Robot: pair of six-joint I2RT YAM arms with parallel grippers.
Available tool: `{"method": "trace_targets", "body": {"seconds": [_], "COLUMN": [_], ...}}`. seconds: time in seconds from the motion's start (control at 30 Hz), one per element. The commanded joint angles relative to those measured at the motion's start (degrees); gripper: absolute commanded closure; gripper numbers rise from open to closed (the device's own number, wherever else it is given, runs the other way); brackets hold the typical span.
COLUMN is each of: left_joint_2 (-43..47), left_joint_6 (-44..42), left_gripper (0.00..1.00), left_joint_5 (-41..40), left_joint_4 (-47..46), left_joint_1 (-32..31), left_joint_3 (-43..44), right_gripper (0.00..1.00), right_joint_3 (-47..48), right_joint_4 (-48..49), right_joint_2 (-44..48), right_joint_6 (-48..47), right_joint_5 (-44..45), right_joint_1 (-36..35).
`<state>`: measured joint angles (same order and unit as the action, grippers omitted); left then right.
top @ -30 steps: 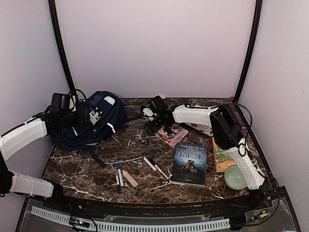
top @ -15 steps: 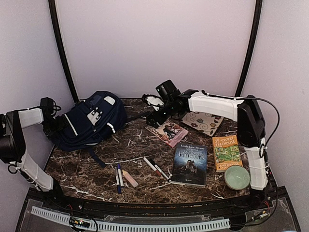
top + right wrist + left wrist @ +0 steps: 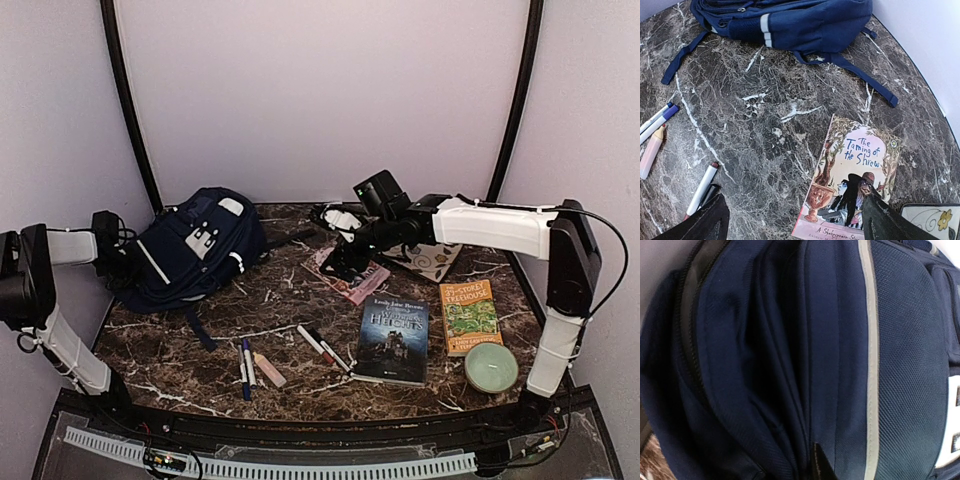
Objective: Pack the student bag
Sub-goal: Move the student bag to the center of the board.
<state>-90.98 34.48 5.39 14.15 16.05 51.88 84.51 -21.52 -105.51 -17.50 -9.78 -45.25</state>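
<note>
The student bag (image 3: 195, 250), navy with white trim, lies at the table's back left. It fills the left wrist view (image 3: 840, 340) and lies across the top of the right wrist view (image 3: 790, 20). My left gripper (image 3: 112, 258) is at the bag's left edge. Its jaws (image 3: 817, 465) are shut on a fold of the bag's fabric, and only one dark fingertip shows. My right gripper (image 3: 345, 262) hangs open above a pink book, "The Taming of the Shrew" (image 3: 855, 185), with nothing between its fingers (image 3: 795, 205).
A dark book (image 3: 393, 340), an orange book (image 3: 468, 315) and a green bowl (image 3: 490, 367) lie front right. A floral pad (image 3: 425, 255) sits behind them. Blue markers (image 3: 246, 365), a pink stick (image 3: 268, 370) and more markers (image 3: 322, 347) lie at the front. The bag's straps (image 3: 850, 67) trail onto the table.
My left gripper drew back from over the bag to its left edge and closed on the fabric. The right arm swung right, off the bag's side to above the pink book.
</note>
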Motion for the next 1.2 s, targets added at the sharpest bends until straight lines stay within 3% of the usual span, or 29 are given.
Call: {"method": "trace_targets", "body": {"seconds": [0.0,0.3,0.5,0.57,0.67,0.83,0.87,0.97,1.17], "left_joint_2": [5.0,23.4,26.7,26.3,25.8,26.6,26.4,24.3,22.0], "left_joint_6": [3.8,22.8,23.8,23.7,23.0,16.4,14.3,4.1,-15.4], "left_gripper": [0.98,1.00,1.00,0.93,0.68,0.30,0.28,0.28,0.35], "left_joint_5": [2.3,-5.5,-0.4,1.8,3.4,-1.7,-2.7,-4.1,1.5], "left_joint_4": [4.5,5.6,7.9,8.1,11.1,21.9,23.6,26.1,22.0], "left_joint_1": [-9.0,-27.2,-34.1,-35.8,-37.7,-38.1,-38.1,-38.1,-38.2], "left_joint_3": [-2.1,-11.9,-13.9,-13.7,-11.5,-3.1,-1.3,3.7,9.2], "right_gripper": [0.09,0.09,0.09,0.09,0.09,0.09,0.09,0.11,0.17], "right_joint_3": [-0.2,0.5,2.8,3.1,4.8,7.9,8.4,10.7,21.9], "right_joint_4": [2.5,1.9,0.8,1.0,0.1,-1.4,-1.4,-2.3,-5.6], "right_joint_2": [-0.1,-3.3,-6.8,-7.9,-10.2,-14.5,-15.1,-17.3,-27.2], "right_joint_6": [-1.4,-1.9,-0.8,-0.2,0.5,1.2,1.7,3.6,8.6], "right_joint_5": [-2.6,-2.1,-2.2,-2.1,-1.1,2.3,2.3,0.6,0.7], "right_joint_1": [-0.1,0.0,-0.1,0.0,-0.1,-0.1,-0.1,-0.1,0.1]}}
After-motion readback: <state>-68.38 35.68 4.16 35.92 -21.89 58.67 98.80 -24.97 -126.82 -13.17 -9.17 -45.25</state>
